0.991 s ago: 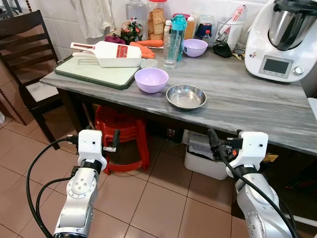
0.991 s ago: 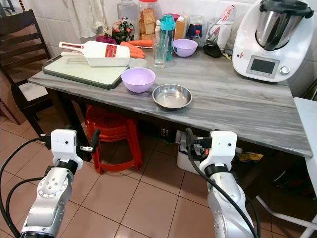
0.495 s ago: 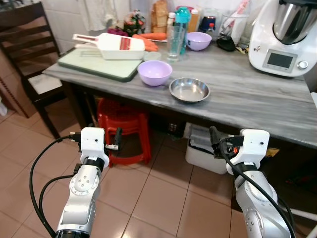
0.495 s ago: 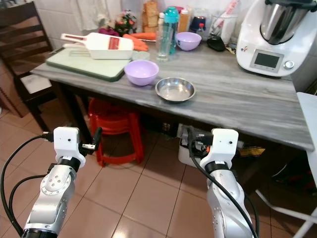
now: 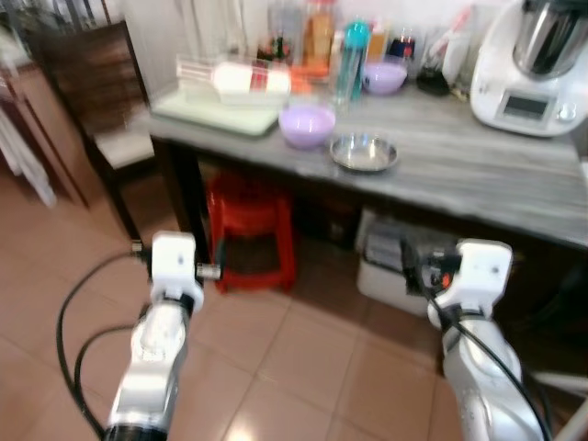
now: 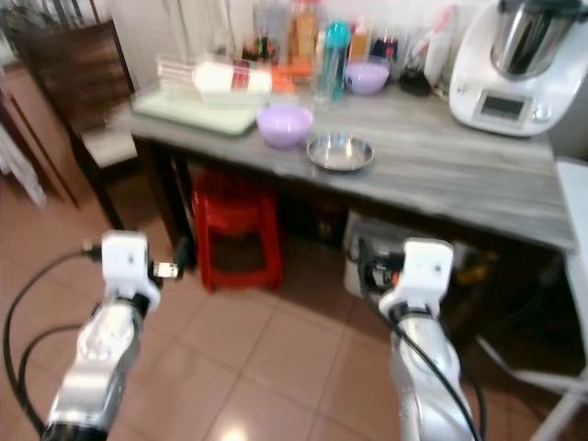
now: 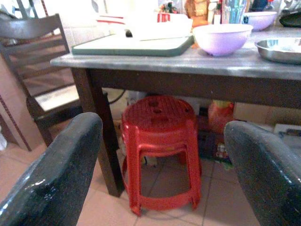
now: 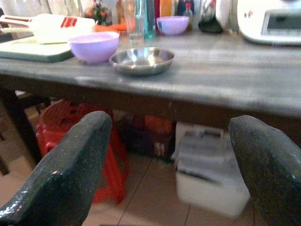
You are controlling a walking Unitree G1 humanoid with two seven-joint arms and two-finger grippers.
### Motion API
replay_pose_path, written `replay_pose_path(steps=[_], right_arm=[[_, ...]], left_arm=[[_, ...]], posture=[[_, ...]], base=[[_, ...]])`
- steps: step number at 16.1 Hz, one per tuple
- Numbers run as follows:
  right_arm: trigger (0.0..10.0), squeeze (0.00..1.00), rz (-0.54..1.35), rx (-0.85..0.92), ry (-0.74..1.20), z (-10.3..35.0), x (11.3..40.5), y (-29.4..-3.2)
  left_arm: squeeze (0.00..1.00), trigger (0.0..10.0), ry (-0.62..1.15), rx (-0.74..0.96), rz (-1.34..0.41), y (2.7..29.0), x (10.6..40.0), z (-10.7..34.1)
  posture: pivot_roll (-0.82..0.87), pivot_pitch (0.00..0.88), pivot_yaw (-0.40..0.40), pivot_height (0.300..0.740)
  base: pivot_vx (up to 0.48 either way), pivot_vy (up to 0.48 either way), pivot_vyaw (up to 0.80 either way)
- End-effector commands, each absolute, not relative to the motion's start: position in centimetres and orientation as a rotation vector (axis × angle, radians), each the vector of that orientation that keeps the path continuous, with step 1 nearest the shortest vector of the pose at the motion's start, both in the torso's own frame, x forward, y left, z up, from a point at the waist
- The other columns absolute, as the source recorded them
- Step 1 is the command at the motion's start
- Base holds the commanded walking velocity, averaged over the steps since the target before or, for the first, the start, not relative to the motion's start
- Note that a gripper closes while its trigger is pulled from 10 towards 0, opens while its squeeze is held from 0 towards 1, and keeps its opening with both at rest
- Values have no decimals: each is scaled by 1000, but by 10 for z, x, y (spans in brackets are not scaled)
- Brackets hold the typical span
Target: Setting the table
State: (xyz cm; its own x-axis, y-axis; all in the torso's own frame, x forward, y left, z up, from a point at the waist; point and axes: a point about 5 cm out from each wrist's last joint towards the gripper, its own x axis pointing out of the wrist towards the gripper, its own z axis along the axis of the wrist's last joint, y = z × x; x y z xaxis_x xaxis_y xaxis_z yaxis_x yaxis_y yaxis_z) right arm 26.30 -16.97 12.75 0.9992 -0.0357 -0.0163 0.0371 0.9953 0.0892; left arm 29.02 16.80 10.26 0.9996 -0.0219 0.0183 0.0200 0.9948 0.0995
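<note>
A steel bowl (image 5: 364,152) sits on the grey table (image 5: 478,179) near its front edge, with a lilac bowl (image 5: 307,125) just beside it toward the robot's left. A second lilac bowl (image 5: 385,77) stands farther back, near a teal bottle (image 5: 350,61) and a drinking glass (image 8: 135,21). To the left of the bowls lies a green cutting board (image 7: 136,45), and a white slicer (image 5: 241,77) rests on top of it. A white kitchen machine (image 5: 536,64) stands at the table's right end, and a cluster of jars and bottles lines the wall behind; the head views are blurred, so their details cannot be told.

Under the table stands a red plastic stool (image 7: 160,143), and a white box (image 5: 393,274) sits on the tiled floor (image 5: 303,367) further to the right. A dark wooden chair (image 5: 96,87) stands at the table's left end.

Both arms are held in front of the robot, well short of the table and a little above the height of its top. The left gripper (image 7: 162,169) has its fingers spread wide and holds nothing, and the right gripper (image 8: 171,174) is likewise spread apart and empty
</note>
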Motion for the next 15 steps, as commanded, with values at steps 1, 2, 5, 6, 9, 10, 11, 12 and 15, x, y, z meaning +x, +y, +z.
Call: replay_pose_path(steps=[1, 2, 5, 6, 9, 10, 11, 12, 15], right_arm=[[10000, 0, -30, 68, 12, 130, 264, -170], [10000, 0, -35, 52, 18, 129, 264, -170], [10000, 0, -56, 50, 33, 126, 264, -172], [10000, 0, -58, 30, 27, 128, 264, -172], [10000, 0, -50, 43, 31, 128, 264, -172], [10000, 0, -58, 41, 41, 127, 264, -172], [10000, 0, -59, 33, 42, 127, 265, -172], [10000, 0, -58, 30, 38, 128, 265, -172], [10000, 0, -49, 29, 31, 129, 263, -171]], left_arm=[[0, 10000, -20, 101, -18, 169, 291, 104], [0, 10000, -33, 114, -23, 169, 292, 105], [0, 10000, -37, 69, -44, 168, 292, 107], [0, 10000, -31, 75, -44, 169, 292, 107], [0, 10000, -12, 77, -40, 170, 293, 103], [0, 10000, -4, 74, -39, 169, 293, 102], [0, 10000, -1, 69, -45, 168, 293, 102], [0, 10000, -5, 69, -51, 167, 294, 103], [0, 10000, -8, 70, -57, 166, 293, 104]], posture=[[-34, 0, 1, 740], [-34, 0, 1, 740], [-34, 0, 4, 740], [-34, 0, 4, 740], [-38, 0, 5, 740], [-38, 0, 5, 740], [-38, 0, 5, 740], [-41, 0, 4, 740], [-42, 0, 0, 740]], base=[[-259, 0, 0], [0, 0, 0], [0, 0, 0], [0, 0, 0], [0, 0, 0], [0, 0, 0], [0, 0, -400], [0, 0, -775], [0, -82, -777]])
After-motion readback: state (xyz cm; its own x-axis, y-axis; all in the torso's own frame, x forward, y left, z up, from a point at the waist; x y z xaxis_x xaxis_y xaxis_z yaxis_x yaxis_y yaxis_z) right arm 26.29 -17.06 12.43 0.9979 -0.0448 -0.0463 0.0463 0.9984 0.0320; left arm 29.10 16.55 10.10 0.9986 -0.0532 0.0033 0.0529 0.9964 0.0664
